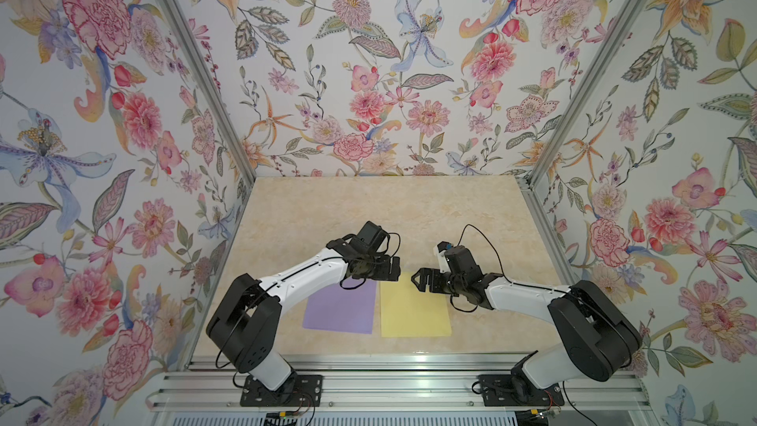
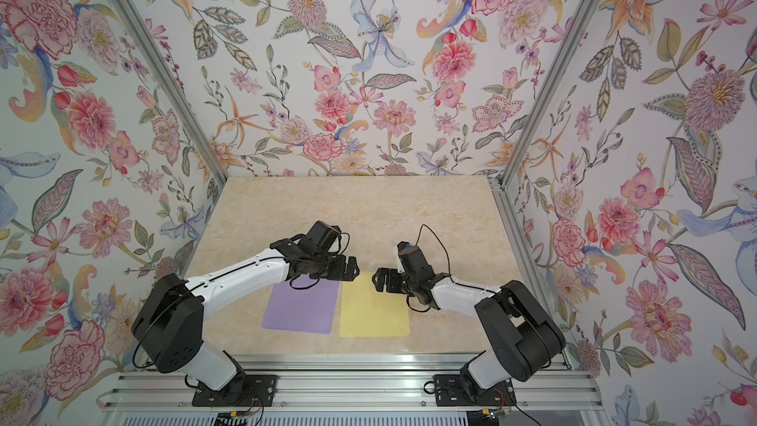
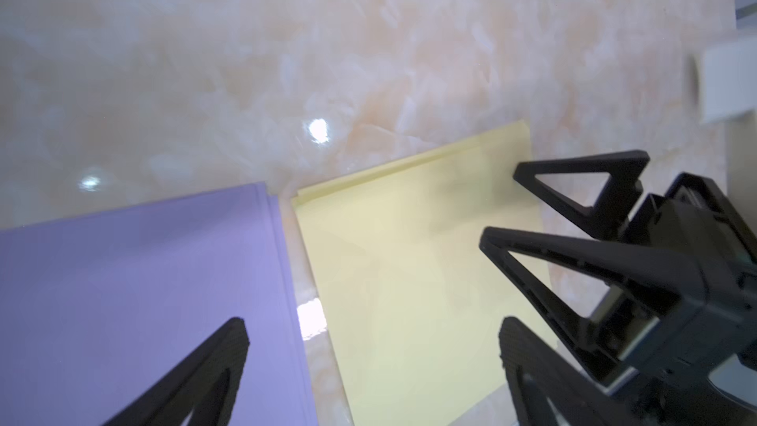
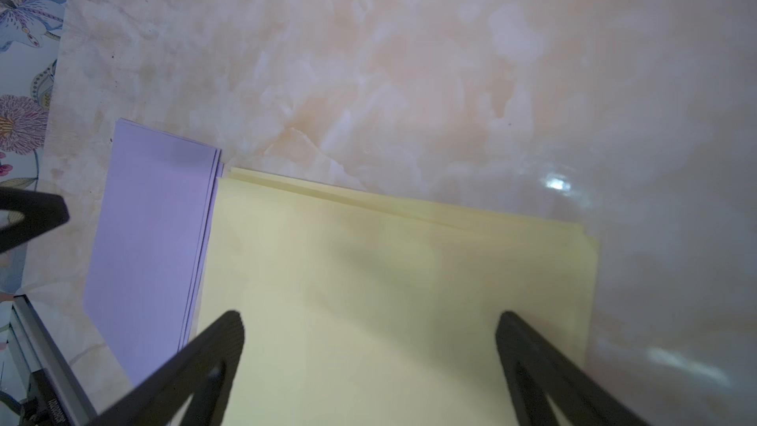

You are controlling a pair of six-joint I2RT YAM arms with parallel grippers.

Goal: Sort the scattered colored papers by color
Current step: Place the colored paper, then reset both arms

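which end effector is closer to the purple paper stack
Left. The left end effector hovers open at the purple stack's far corner, by the gap; the right end effector is over the yellow stack, farther away.

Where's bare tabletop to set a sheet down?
Free: the far half of the tabletop, from the left gripper and right gripper back to the wall. Crowded: the near middle, where the purple stack and yellow stack lie side by side.

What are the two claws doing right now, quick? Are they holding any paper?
Left claw: open, holding nothing.
Right claw: open, holding nothing.
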